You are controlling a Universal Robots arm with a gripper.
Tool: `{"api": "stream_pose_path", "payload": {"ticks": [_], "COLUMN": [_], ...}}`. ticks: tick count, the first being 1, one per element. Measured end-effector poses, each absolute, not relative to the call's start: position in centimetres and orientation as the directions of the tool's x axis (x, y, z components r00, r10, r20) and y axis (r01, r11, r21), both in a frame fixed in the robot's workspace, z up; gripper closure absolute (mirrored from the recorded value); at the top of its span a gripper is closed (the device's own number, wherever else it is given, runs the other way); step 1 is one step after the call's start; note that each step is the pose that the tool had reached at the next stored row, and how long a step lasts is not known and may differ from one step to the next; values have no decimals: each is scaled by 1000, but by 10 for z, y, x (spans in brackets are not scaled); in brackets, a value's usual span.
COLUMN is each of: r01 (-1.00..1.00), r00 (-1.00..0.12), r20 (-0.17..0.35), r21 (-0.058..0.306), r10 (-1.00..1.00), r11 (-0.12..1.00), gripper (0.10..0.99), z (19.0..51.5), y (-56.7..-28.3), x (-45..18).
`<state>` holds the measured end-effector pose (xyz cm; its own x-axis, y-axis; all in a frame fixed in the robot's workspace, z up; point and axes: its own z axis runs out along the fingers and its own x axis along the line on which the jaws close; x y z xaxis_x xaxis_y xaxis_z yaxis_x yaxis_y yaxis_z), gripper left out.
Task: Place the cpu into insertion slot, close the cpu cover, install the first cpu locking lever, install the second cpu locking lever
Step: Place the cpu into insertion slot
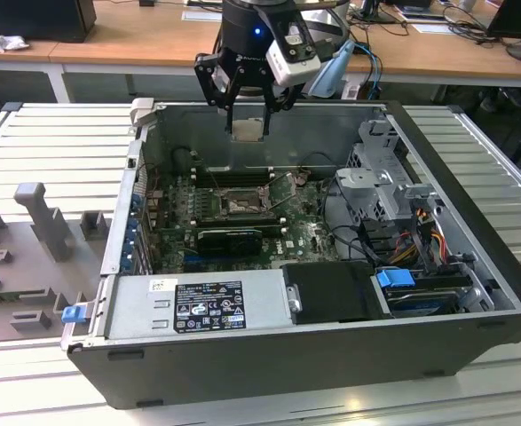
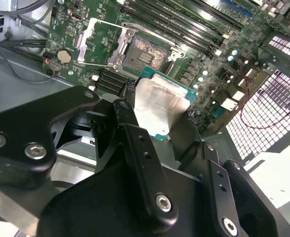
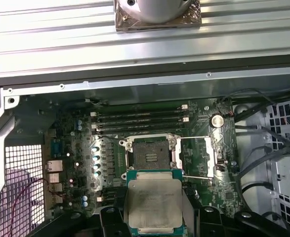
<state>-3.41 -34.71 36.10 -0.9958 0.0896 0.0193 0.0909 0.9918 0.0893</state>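
The cpu (image 1: 247, 130), a pale silvery square chip on a green backing, hangs above the open computer case with my black gripper (image 1: 247, 114) shut on its edges. In both wrist views the cpu (image 3: 153, 200) (image 2: 159, 104) sits between the fingers (image 3: 116, 217) (image 2: 126, 114). Lower down on the green board, the insertion slot (image 3: 152, 156) (image 2: 145, 54) (image 1: 240, 203) lies open with its dark centre bare. The cpu cover (image 3: 200, 159) (image 2: 99, 45) is swung up beside the slot, and thin wire levers (image 3: 196, 138) stand out along it.
The case walls (image 1: 269, 155) ring the board. Long black memory slots (image 3: 140, 121) run beside the socket, and a black card (image 1: 229, 238) sits on its other side. A drive cage (image 1: 380, 191) and cables (image 1: 420, 235) fill the exterior view's right. A power supply (image 1: 198, 306) lies in front.
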Motion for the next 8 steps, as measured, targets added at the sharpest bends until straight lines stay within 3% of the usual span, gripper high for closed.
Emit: {"api": "stream_pose_path", "payload": {"ticks": [8], "r01": [105], "r00": [-994], "r20": [19], "r21": [89], "r10": [104], "r11": [990], "gripper": [561], "z": [361], "y": [-347], "x": [-34]}}
